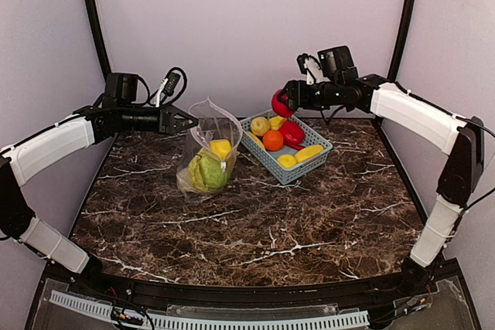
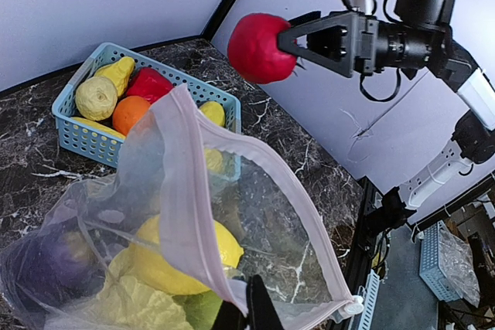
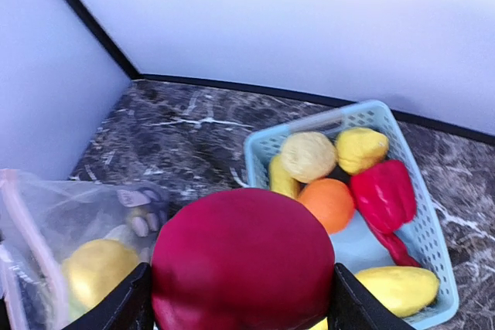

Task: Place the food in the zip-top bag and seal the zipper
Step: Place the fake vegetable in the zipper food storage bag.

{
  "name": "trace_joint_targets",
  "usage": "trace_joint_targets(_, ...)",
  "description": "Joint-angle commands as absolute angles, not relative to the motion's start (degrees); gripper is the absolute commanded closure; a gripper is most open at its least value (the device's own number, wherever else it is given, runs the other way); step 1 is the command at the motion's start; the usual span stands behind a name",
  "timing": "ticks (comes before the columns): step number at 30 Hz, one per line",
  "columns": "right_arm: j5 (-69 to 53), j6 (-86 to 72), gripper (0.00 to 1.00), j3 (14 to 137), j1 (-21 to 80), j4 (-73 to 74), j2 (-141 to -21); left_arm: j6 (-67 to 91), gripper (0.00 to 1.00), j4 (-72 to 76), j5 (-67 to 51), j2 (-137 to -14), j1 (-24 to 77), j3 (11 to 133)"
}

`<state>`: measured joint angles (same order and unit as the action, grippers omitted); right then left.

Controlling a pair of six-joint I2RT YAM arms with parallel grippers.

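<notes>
Robot test cell, lab-type room, not home. Pale blank panels (image 1: 247, 21) wall table on three sides. Black corner struts (image 1: 91, 13) rise behind left gripper (image 1: 193, 120) and right gripper (image 1: 285, 102). Marble-print tabletop (image 1: 255, 222) beneath both. Loose cable (image 1: 183, 76) looped just behind left gripper. Slotted cable duct (image 1: 209, 318) along near edge. Props only: toy produce (image 1: 272, 140) in plastic basket (image 1: 309, 164) below right gripper. Left wrist view: past right gripper, beyond table edge, floor with spare basket (image 2: 439, 260).
</notes>
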<state>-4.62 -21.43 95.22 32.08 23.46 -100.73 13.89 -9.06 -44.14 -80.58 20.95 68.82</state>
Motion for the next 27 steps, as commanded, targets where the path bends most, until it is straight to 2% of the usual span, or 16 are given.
trace_joint_targets(1, -10.1, -15.4, 0.34, 99.0, 38.7, 21.4, -97.2, 13.7, 0.99, -8.7, -45.3, -79.9, 21.1, 68.2)
trace_joint_targets(8, -17.0, -12.2, 0.33, 102.9, 47.4, 19.2, -98.4, 13.8, 0.99, -8.5, -45.4, -79.8, 21.1, 68.1)
trace_joint_targets(14, -20.1, -11.5, 0.32, 103.8, 50.4, 18.6, -101.6, 13.9, 0.99, -8.4, -45.4, -79.7, 21.1, 68.1)
trace_joint_targets(18, -17.3, -12.6, 0.33, 105.2, 51.2, 20.5, -104.6, 13.8, 0.99, -8.4, -45.5, -79.6, 21.1, 68.1)
trace_joint_targets(27, 0.4, -10.9, 0.33, 114.3, 53.9, 24.7, -114.2, 14.0, 0.99, -8.3, -46.0, -80.0, 21.1, 68.0)
